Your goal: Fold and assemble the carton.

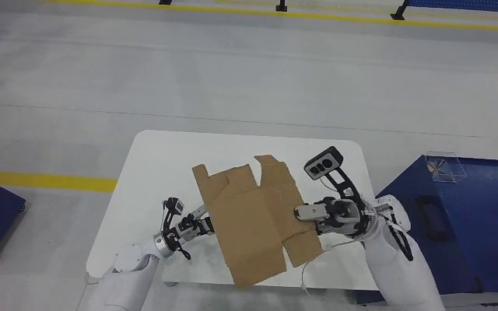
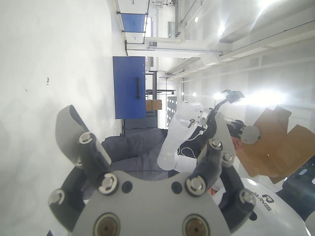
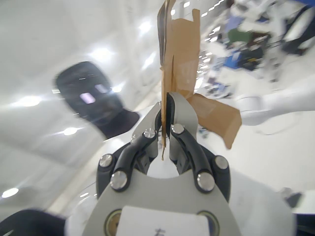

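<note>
Carton (image 1: 253, 221): brown cardboard blank, collapsed flat with its flaps spread out, no box shape. It sits over the near-middle of the white desk (image 1: 156, 179), and its lower end hangs past the desk's near edge. The left wrist view shows the carton (image 2: 275, 143) raised in the air, so it looks lifted and tilted, not lying on the desk.

Right pincer (image 1: 299, 211): clenched on the carton's right-hand edge. In the right wrist view the pincer (image 3: 165, 99) pinches a thin cardboard edge between both fingers, and the carton (image 3: 182, 50) stands edge-on ahead of it with one flap bent off to the side.

Left pincer (image 1: 204, 221): by the carton's left edge in the top view. Fingers are released wide with nothing between them in its own view (image 2: 142, 121). Contact with the cardboard looks unlikely; can't tell for sure.

Progress, judged: early. Blank is picked up, one-handed grasp only. Left to do: open the sleeve into a box, fold the flaps, close it up. No panel is squared or tucked yet.

Blue cabinet (image 1: 451, 218) stands beside the desk on the right.
</note>
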You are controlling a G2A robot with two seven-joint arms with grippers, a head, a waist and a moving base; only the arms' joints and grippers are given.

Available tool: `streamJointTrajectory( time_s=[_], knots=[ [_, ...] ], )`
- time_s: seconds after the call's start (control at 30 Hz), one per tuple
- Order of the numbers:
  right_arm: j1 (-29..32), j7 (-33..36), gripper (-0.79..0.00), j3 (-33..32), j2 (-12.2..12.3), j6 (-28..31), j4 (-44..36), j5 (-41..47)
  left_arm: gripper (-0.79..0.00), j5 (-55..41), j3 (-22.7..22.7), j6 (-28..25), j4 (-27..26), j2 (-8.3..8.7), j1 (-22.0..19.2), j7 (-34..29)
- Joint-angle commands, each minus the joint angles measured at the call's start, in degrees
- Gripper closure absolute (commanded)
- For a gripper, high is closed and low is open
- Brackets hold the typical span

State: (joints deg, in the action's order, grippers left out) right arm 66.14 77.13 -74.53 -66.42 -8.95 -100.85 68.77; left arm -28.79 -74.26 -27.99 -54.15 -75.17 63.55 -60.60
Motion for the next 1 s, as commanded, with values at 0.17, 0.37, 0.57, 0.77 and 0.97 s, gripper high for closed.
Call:
streamJointTrajectory(
  time_s=[0.17, 0.37, 0.57, 0.77, 0.97],
  knots=[
    [-0.76, -2.74, 0.000, 19.37, -3.57, -20.97, 6.40, 46.44, -0.785, 0.00, 0.00, 0.00, 0.00, 0.00, 0.00, 0.00],
    [-0.21, -21.23, 0.000, 30.77, -6.66, -39.43, 8.76, 82.75, -0.785, 0.00, 0.00, 0.00, 0.00, 0.00, 0.00, 0.00],
    [0.47, -25.32, 0.000, 30.22, -8.68, -43.52, 10.07, 80.83, -0.785, 0.00, 0.00, 0.00, 0.00, 0.00, 0.00, 0.00],
    [-0.54, -12.57, 0.000, 20.41, -8.85, -29.45, 10.23, 44.85, -0.785, 0.00, 0.00, 0.00, 0.00, 0.00, 0.00, 0.00],
    [-2.32, -4.05, 0.000, 7.92, -6.39, -3.33, 11.74, 6.63, -0.785, 0.00, 0.00, 0.00, 0.00, 0.00, 0.00, 0.00]
  ],
)
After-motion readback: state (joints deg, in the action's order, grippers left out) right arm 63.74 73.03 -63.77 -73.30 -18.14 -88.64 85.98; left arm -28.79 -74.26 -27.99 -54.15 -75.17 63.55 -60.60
